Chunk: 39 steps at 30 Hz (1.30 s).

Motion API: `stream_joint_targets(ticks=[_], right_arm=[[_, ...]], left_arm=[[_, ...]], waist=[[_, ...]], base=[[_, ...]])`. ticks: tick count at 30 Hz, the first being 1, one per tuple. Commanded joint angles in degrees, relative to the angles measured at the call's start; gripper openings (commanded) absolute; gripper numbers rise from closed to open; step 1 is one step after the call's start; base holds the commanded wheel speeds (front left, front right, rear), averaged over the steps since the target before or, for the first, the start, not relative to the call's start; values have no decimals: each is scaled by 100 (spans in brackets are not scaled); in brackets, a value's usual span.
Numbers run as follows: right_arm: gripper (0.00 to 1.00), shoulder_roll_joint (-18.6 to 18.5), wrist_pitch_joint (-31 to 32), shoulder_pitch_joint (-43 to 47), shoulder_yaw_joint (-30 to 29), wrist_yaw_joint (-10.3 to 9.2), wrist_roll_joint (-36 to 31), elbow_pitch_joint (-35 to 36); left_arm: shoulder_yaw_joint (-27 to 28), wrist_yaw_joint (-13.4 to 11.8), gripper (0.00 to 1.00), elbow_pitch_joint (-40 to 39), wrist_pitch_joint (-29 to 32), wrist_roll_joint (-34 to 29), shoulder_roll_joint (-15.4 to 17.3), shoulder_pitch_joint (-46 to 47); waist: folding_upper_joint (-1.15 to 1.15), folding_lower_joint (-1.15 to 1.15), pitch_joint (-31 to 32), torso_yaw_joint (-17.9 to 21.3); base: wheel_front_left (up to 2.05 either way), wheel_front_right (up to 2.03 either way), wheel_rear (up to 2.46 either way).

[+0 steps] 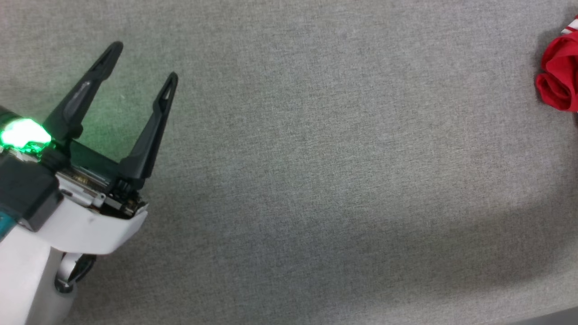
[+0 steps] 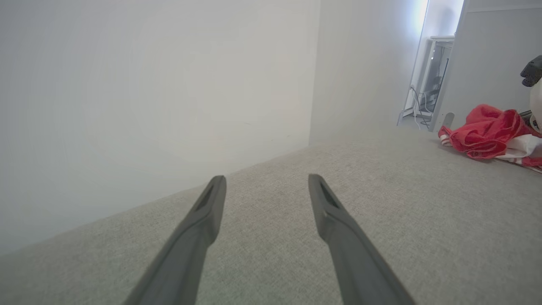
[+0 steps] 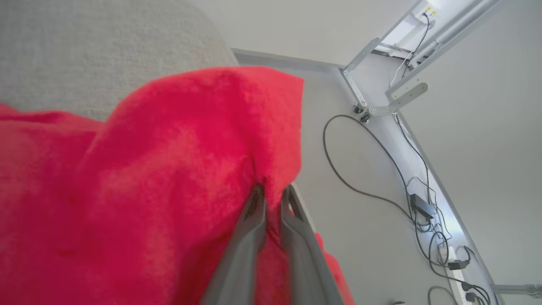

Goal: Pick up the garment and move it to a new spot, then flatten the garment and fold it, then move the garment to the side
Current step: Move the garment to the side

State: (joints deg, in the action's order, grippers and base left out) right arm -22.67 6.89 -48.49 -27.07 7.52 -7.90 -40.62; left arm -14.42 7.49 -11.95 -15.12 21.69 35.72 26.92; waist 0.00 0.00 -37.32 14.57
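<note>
**Position of the work piece.** The garment [image 1: 557,76] lies bunched at the far right edge of the grey cloth-covered counter [image 1: 316,180], partly cut off by the head view's border. From the left hand [image 1: 143,62] it lies well off to the right, with a wide stretch of bare counter between them. The right arm is the nearer one and is already at the fabric.

**Hand states.**
- Left hand: its two dark fingers are spread wide and hold nothing. It hovers low over the counter.
- Right hand [image 3: 273,192]: the fingers are drawn almost together on a fold of red fabric, which puckers at the tips. This is judged a pinch grip on the garment, near the counter's edge, with the floor [image 3: 372,161] beyond.

**Condition of the garment.** It is red cloth crumpled into rolled folds. The left wrist view adds a white sleeve section and red-and-white striped trim on the heap's near side. No long axis can be read while it is bunched.

**Next move, as judged.** The right hand is about to open and let go of the garment, and the open ground for a new spot lies to its left, toward the bare middle.
</note>
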Motion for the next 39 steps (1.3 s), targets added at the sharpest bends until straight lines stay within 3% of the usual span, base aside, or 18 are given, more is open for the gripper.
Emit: stream_joint_targets(ticks=[1, 7, 9, 10, 17, 23, 32, 39], right_arm=[[0, 43, -41, -67, -22, -7, -81, -54], [0, 145, -307, -267, -319, -7, -327, -433], [57, 121, -443, -278, -381, -7, -383, -536], [100, 110, -521, -286, -393, -7, -388, -588], [100, -112, -902, -180, -77, -7, -101, -863], [100, -185, -940, -18, 670, -7, 432, -897], [100, 239, -859, 567, 2173, -7, 1279, -486], [100, 640, -862, 1220, 2769, -7, 1812, 179]], left_arm=[[20, -3, 100, -19, 6, 1, 19, -9], [91, -3, 100, 2, 6, -27, -37, 7], [85, -3, 100, 30, 6, 4, -93, -13], [83, -3, 100, 62, 6, 43, -120, -39], [147, -3, 100, 407, 5, 88, -488, -231], [286, -3, 100, 842, 5, 72, -894, -511], [566, -3, 100, 1403, 5, 19, -1354, -1121], [856, -3, 100, 1707, 6, -94, -1572, -1458]], waist=[[0, 0, -11, -2], [0, 0, 26, -42], [0, 0, 89, -72], [0, 0, 134, -87], [0, 0, 668, -272], [0, 0, 1236, -572], [0, 0, 2029, -1031], [0, 0, 2502, -1245]], base=[[0, 0, 0], [0, 0, 0], [0, 0, 0], [0, 0, 0], [0, 0, 0], [0, 0, 0], [0, 0, 0], [0, 0, 0]])
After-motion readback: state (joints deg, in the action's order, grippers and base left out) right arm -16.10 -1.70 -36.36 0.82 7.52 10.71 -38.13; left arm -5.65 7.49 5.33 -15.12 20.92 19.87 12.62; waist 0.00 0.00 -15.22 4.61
